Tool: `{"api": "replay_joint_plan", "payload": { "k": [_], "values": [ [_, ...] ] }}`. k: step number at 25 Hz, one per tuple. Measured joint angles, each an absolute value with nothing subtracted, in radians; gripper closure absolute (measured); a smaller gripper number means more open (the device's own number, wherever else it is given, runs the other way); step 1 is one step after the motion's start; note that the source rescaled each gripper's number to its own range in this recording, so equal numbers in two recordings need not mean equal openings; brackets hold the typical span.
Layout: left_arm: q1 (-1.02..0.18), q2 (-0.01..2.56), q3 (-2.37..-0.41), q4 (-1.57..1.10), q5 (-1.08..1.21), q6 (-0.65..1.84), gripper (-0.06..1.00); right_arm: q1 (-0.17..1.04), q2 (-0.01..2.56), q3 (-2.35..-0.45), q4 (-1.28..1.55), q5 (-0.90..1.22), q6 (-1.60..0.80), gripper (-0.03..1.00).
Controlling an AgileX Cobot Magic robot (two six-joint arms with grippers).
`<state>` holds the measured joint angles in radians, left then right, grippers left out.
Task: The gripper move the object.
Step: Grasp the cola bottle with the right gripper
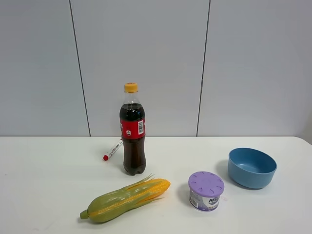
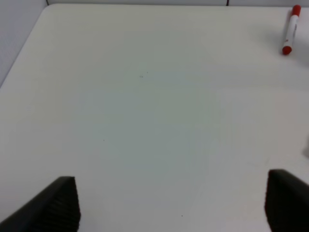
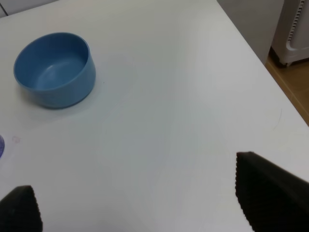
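Cola bottle [image 1: 133, 131] upright on white table [image 1: 48, 165], untouched. Marker [image 1: 112, 150] just left of bottle, slightly behind; corn cob [image 1: 126, 200] lying near, in front of bottle; purple-lidded tin [image 1: 206, 191] front-right of bottle; blue bowl [image 1: 252, 167] well right of bottle. I see left gripper [image 2: 171, 193] jaws spread wide, empty; right gripper [image 3: 135, 188] likewise wide, holding nothing

High camera faces the cola bottle [image 1: 133, 131] frontally; wrist cameras look down nearer, sharing the marker [image 1: 112, 150] left of it, bowl [image 1: 252, 167] right.
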<state>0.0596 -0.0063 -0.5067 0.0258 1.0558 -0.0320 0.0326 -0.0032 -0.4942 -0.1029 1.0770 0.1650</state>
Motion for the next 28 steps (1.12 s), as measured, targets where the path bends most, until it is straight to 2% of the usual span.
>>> {"api": "replay_joint_plan", "payload": {
  "k": [21,25,28],
  "values": [
    [0.060,-0.006,-0.507,0.026,1.056,-0.032,-0.06,0.033,-0.001,-0.494,-0.056,1.075,0.166,0.32],
    [0.060,-0.006,-0.507,0.026,1.056,-0.032,-0.06,0.034,0.102,-0.525,0.021,1.060,0.111,0.32],
    [0.060,-0.006,-0.507,0.026,1.056,-0.032,-0.06,0.034,0.232,-0.583,0.040,0.944,0.033,0.32]
  ]
}}
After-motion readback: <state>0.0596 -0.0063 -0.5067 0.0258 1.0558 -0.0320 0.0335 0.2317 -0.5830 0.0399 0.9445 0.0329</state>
